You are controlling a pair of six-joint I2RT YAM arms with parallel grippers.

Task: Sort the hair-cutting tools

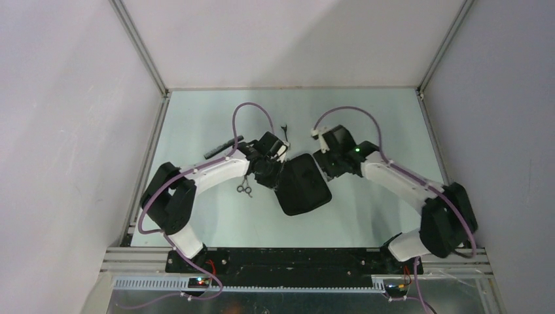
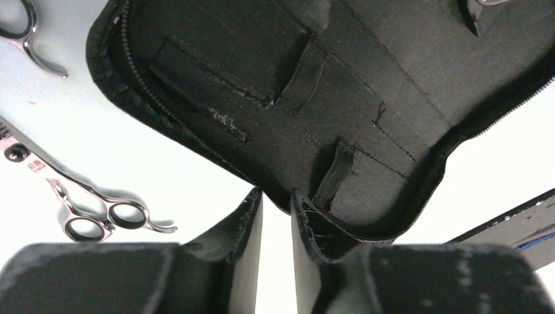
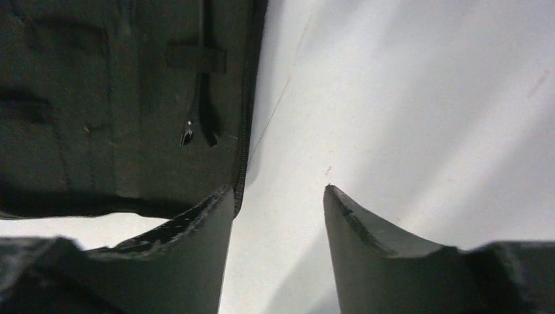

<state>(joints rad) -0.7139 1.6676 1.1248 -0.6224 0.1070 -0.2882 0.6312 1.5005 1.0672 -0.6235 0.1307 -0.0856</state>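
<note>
Both arms were in over the middle of the tabletop point(image 1: 196, 118), with the black pouch point(image 1: 304, 190) lying open between them, its lining, elastic loops and zip edge all on show. The left tool point(image 2: 276, 199) sat right at the pouch's near rim. Its fingers were set to a thin slit with bright tabletop showing through, and whether they pinched the rim or only touched it, I could not tell. Off to that tool's left the scissors point(image 2: 98, 212) lay flat on the tabletop, rings toward the camera, clear of the pouch. A second scissors point(image 2: 26, 29) poked in at the top corner of that wrist view, only its handle visible. From above, what was probably the comb point(image 1: 222, 148), a dark bar, lay just beside the left arm on its far side. The right tool point(image 3: 278, 193) was spread wide with nothing between its fingers, the left finger at the pouch's zipped edge and the right finger over bare tabletop.
</note>
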